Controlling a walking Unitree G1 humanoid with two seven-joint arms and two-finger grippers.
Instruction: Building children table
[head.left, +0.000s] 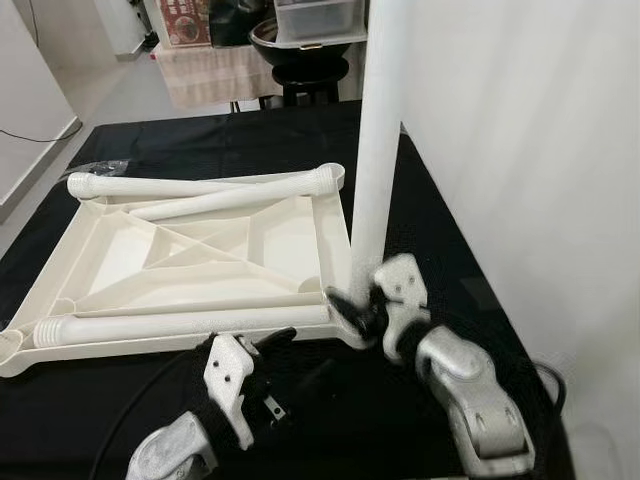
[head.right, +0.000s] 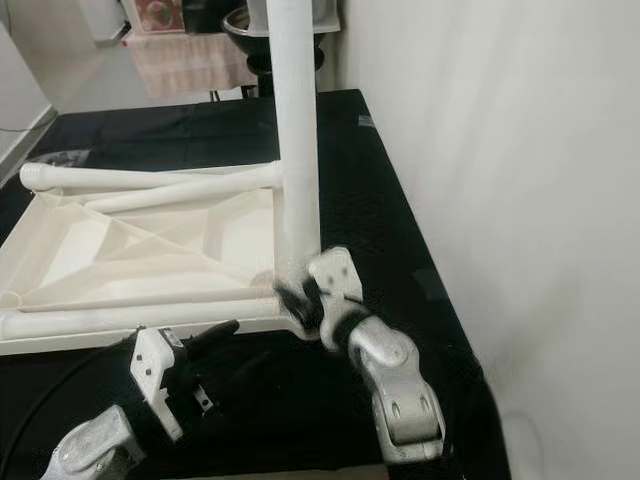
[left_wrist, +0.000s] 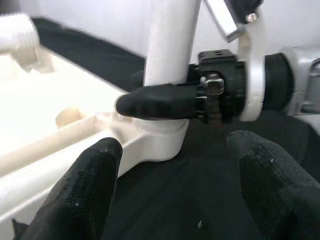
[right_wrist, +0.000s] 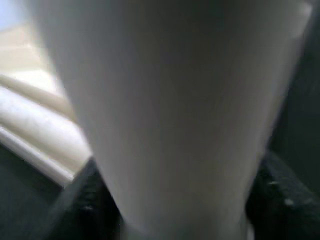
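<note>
Our right gripper (head.left: 352, 305) has its jaws clamped on the base of the upright table leg (head.left: 375, 150), just above the near right corner socket of the upturned table top (head.left: 230, 250). In our left wrist view one black finger (left_wrist: 160, 102) lies pressed across the front of that leg, right where it meets the socket. Our right wrist view shows the leg's white tube close up and blurred, with dark finger shapes at either side of it.

Our left gripper (head.left: 268, 345) hovers just beside the table top's near edge, its jaws spread wide apart and holding nothing; the two fingertips (left_wrist: 87, 175) frame the corner socket without touching it.

The white table top lies underside up on the black tabletop (head.left: 200, 140), ribs showing. Three more legs lie flat on it: one (head.left: 180, 325) along the near edge, threaded end toward our left, one (head.left: 200, 185) along the far edge, and one (head.left: 215, 203) slanted just beside that.

A white wall (head.left: 530, 150) stands close on our right. Beyond the tabletop we see a dark bowl (head.left: 290, 45) on a stand and a red printed panel (head.left: 185, 20) whose writing is too small to read.
</note>
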